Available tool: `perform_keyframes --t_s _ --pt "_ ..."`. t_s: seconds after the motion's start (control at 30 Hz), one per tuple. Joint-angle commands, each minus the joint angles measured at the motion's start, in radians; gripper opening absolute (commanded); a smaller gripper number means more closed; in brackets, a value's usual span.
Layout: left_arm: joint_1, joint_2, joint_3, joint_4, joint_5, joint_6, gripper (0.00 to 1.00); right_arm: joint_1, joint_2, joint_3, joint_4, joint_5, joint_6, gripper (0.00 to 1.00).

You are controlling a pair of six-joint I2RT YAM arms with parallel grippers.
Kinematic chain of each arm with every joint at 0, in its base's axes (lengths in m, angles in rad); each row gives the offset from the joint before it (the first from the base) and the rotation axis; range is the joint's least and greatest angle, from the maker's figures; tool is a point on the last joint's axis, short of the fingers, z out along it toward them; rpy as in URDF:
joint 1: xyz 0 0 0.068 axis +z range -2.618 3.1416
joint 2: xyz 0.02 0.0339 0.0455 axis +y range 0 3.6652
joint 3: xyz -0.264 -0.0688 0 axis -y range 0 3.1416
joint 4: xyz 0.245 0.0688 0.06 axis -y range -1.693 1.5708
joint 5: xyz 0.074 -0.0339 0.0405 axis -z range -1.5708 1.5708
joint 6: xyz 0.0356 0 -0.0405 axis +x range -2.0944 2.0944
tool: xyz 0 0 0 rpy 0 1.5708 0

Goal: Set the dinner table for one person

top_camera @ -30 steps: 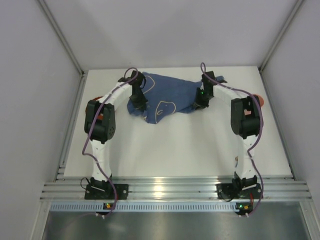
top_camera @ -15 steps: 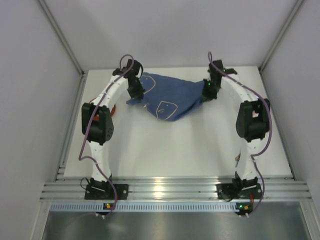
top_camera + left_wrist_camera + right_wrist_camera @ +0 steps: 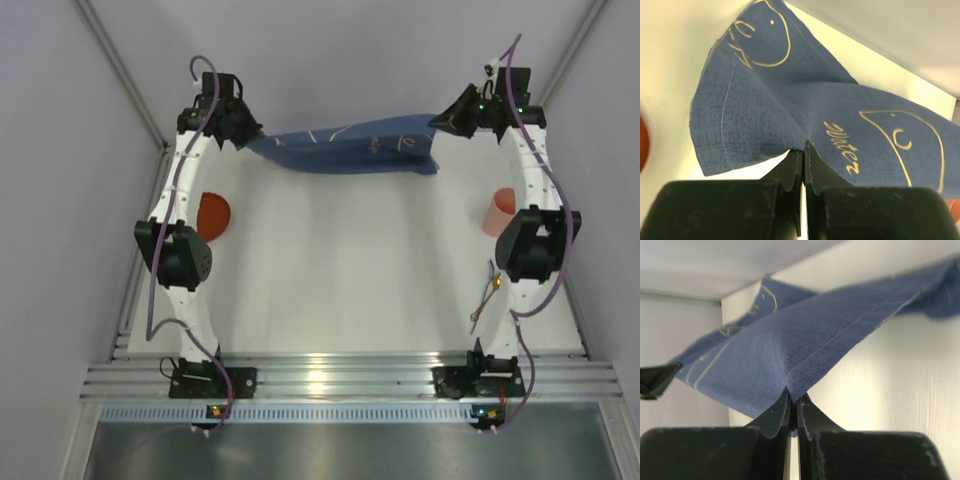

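Observation:
A blue cloth mat (image 3: 345, 148) with pale line drawings hangs stretched between both grippers above the far end of the white dinner table (image 3: 350, 280). My left gripper (image 3: 252, 134) is shut on the mat's left corner; the left wrist view shows the mat (image 3: 790, 100) pinched in my left gripper (image 3: 804, 147). My right gripper (image 3: 440, 122) is shut on the mat's right corner; the right wrist view shows the mat (image 3: 805, 345) pinched in my right gripper (image 3: 793, 396).
A red bowl (image 3: 212, 215) lies at the table's left side by the left arm. A pink cup (image 3: 498, 212) stands at the right side. A thin utensil (image 3: 487, 298) lies near the right arm's base. A ribbed aluminium rail (image 3: 340, 380) runs along the near edge.
Both grippers have risen and moved outward and toward the far wall, pulling the mat from a crumpled heap into a taut raised band. The bowl, cup and utensil have come into view.

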Motion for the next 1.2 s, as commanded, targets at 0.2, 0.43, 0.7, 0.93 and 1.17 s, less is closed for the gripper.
perform_keyframes --t_s 0.2,0.43,0.7,0.93,1.17 --pt "-0.083 -0.545 -0.763 0.195 -0.016 0.064 0.0 0.013 -0.756 -0.862 -0.039 0.162 -0.177 0.0" --pt "-0.134 -0.564 -1.165 0.162 0.03 -0.03 0.04 0.013 -0.7 -1.261 -0.097 0.209 -0.191 0.0" --pt "-0.166 -0.628 -1.251 0.074 0.107 -0.061 0.64 0.018 -0.798 -1.301 -0.265 0.372 -0.199 0.56" --pt "-0.168 -0.651 -1.127 0.059 0.095 -0.025 0.96 0.03 -0.829 -1.117 -0.281 0.337 -0.196 1.0" --pt "-0.142 -0.405 -0.939 0.133 0.075 0.082 0.89 0.083 -0.656 -0.993 -0.103 0.246 -0.18 1.0"
